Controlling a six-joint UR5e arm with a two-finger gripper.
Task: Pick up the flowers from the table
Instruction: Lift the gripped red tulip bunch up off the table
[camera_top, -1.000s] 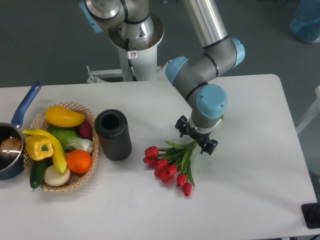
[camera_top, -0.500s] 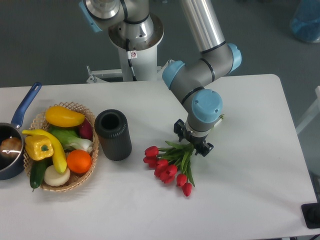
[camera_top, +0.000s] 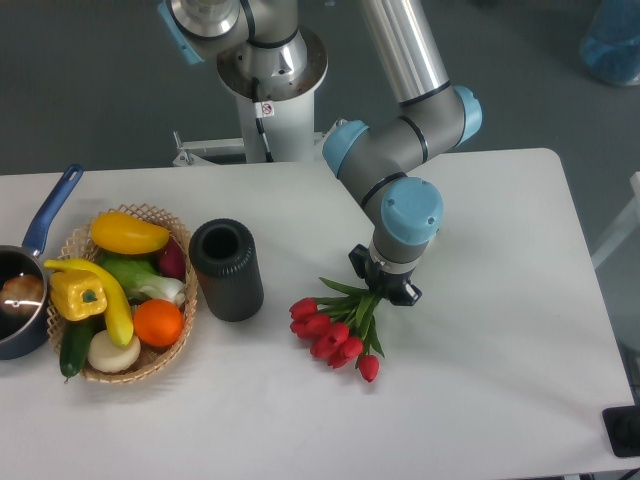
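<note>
Flowers (camera_top: 335, 330) in gripper (camera_top: 385, 282), beside black cylinder (camera_top: 227, 269), wicker basket (camera_top: 150, 290).

Bright even light, soft shadows, sharp focus

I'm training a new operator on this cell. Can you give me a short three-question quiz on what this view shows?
1. True or false: the flowers lie inside the wicker basket.
2. What stands between basket and flowers? A) black cylinder B) blue pot C) bottle
3. Which end of the bunch does the gripper meet?

Key: 1 false, they lie on the table. 2 A. 3 The stem end; the fingers have shut on it.
</note>
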